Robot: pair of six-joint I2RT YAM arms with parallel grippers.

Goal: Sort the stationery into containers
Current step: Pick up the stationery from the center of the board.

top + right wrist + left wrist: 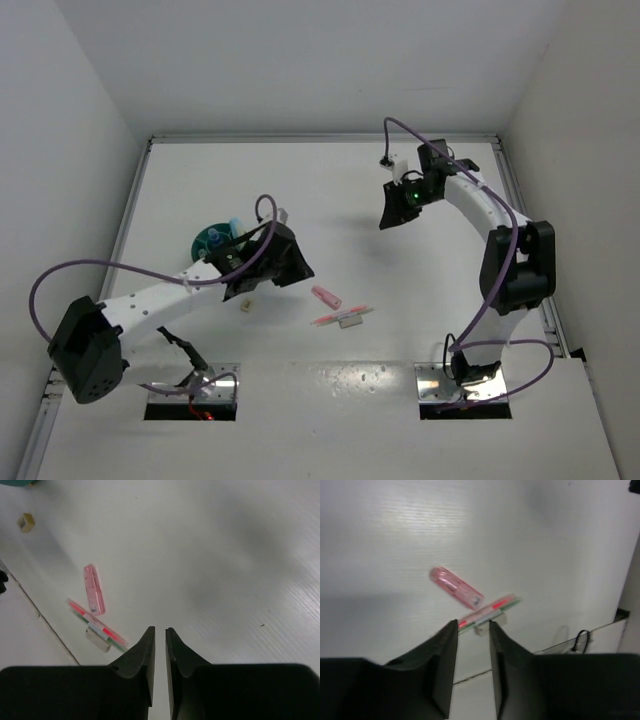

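A pink piece [326, 297] and a thin red and green pen [342, 318] with a small white piece beside it lie at the table's middle. A beige eraser [244, 303] lies left of them. The teal cup [208, 240] stands further left with a light-blue stick [232, 222] in it. My left gripper [288, 262] hovers between cup and pen, partly open and empty. In its wrist view the pink piece [456, 587] and pen [487, 610] lie just beyond the gripper [472, 625]. My right gripper [395, 212] hangs a little right of the table's middle, jaws almost together, empty [160, 630].
The right wrist view shows the pink piece [94, 589], the pen [97, 622], the eraser [25, 522] and the cup's edge [17, 482]. White walls enclose the table. A seam [330, 358] and two cable cut-outs run along the near edge.
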